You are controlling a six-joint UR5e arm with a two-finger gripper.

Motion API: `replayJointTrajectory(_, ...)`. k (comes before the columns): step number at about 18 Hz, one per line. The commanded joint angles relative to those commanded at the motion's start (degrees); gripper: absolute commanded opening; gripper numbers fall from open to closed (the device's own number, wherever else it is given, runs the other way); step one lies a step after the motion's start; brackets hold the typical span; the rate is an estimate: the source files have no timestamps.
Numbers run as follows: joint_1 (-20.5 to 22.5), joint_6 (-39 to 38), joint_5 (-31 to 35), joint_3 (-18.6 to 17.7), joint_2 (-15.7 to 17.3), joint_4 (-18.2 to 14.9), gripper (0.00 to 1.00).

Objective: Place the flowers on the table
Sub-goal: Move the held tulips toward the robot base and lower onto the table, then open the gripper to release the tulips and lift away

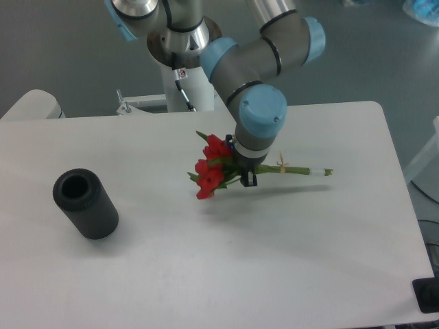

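Our jaws (245,173) sit under the blue-capped wrist and are closed on the flowers (214,171), pinching the bunch just behind the red blooms where the leaves meet the stems. Only a dark finger tip shows below the wrist, so we judge the grip from how the bunch hangs rather than from a clear sight of both fingers.

The red heads fan out to the left of the jaws, and the thin green stems run out to the right, ending near a pale tie and a lighter tip. The bunch lies close to level, its heads a touch lower than the grip. A soft shadow falls on the desk (329,260) beneath it, set a little apart from the blooms, so we take it that the flowers are held well above the surface, not resting on it.

As for progress, we have the bunch in hand and over the desk's middle. What remains is to lower it until it lies flat, open the jaws and lift clear.

The black cylinder (86,203) stands well apart to the left, its open mouth upward. The wrist hides the contact point itself, and we cannot tell whether the stem ends touch the desk.
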Motion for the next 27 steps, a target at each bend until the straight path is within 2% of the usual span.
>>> replayJointTrajectory(3, -0.54, -0.09, 0.0, -3.7, 0.71, 3.96, 0.13)
replayJointTrajectory(6, -1.06, 0.0, 0.0, -5.11, 1.15, 4.23, 0.17)
replayJointTrajectory(8, -1.15, 0.0, 0.09, -5.29, 1.15, 4.23, 0.26)
replayJointTrajectory(9, -1.15, -0.09, 0.0, -5.29, 1.06, 4.23, 0.38)
replayJointTrajectory(10, -1.15, -0.35, -0.09, -5.2, 0.97, 4.32, 0.55)
replayJointTrajectory(11, -1.15, -0.61, -0.17, -5.2, 0.89, 4.32, 0.92)
replayJointTrajectory(12, -1.15, -0.88, -0.26, -5.2, 0.88, 4.32, 1.0)
replayJointTrajectory(17, -0.89, -0.97, -0.35, -4.24, 0.8, 4.67, 1.0)
replayJointTrajectory(24, -0.1, -0.62, -0.09, 0.33, 0.18, 4.32, 1.0)
replayJointTrajectory(27, 0.43, -0.7, 0.0, 3.4, -1.57, 4.06, 1.0)
